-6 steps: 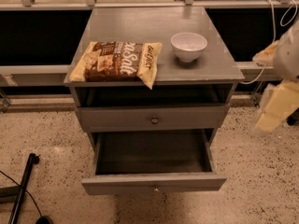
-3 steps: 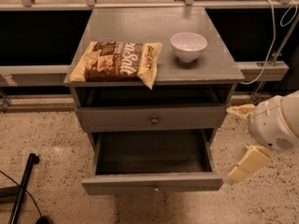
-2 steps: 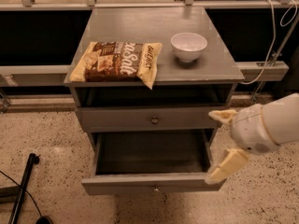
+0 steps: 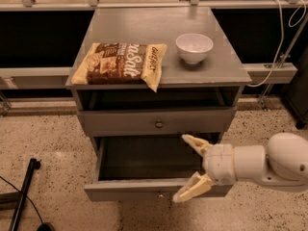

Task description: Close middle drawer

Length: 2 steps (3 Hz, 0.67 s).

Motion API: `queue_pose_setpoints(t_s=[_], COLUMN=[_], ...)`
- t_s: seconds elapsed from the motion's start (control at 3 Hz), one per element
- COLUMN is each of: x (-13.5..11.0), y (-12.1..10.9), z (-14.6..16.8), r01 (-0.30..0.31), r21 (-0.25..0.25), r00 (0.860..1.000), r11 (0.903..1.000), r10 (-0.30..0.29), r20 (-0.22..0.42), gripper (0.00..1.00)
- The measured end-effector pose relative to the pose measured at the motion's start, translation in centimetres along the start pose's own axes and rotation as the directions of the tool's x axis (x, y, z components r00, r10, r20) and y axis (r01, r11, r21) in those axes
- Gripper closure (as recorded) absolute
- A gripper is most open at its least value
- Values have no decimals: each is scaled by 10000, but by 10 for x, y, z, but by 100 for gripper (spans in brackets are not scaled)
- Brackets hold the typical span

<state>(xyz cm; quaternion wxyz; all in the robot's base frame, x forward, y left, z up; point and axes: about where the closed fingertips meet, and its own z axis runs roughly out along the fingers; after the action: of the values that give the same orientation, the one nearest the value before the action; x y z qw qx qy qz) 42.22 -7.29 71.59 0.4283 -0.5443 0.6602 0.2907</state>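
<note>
The middle drawer (image 4: pixel 144 189) is pulled out of the grey cabinet, showing its dark grey box interior (image 4: pixel 144 158) and its shallow front panel facing me. My gripper (image 4: pixel 188 167) is open and empty. It reaches in from the right over the drawer's front right corner, with one finger (image 4: pixel 193 142) above the interior and the other (image 4: pixel 190 190) in front of the front panel. Above, a taller-fronted grey drawer (image 4: pixel 156 122) with a brass knob is shut.
On the cabinet top (image 4: pixel 226 66) lie a brown chip bag (image 4: pixel 120 64) and a white bowl (image 4: pixel 194 47). A black pole (image 4: pixel 21 196) and a cable lie on the speckled floor at left. A rail with dark panels runs behind the cabinet.
My gripper has moved from the right side of the cabinet leftward and down to the front right corner of the open drawer. The drawer has not moved.
</note>
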Motion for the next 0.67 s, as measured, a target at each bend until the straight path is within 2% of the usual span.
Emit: queue_pose_setpoints(t_s=[0.33, 0.67], x=[20, 28], y=[4, 4], z=[29, 34], r01=[1015, 1041], r21=[-389, -418], r00=[9927, 9920], r11=[9941, 9937], r10=[-987, -1008], r20=[692, 759], gripper=[0, 0])
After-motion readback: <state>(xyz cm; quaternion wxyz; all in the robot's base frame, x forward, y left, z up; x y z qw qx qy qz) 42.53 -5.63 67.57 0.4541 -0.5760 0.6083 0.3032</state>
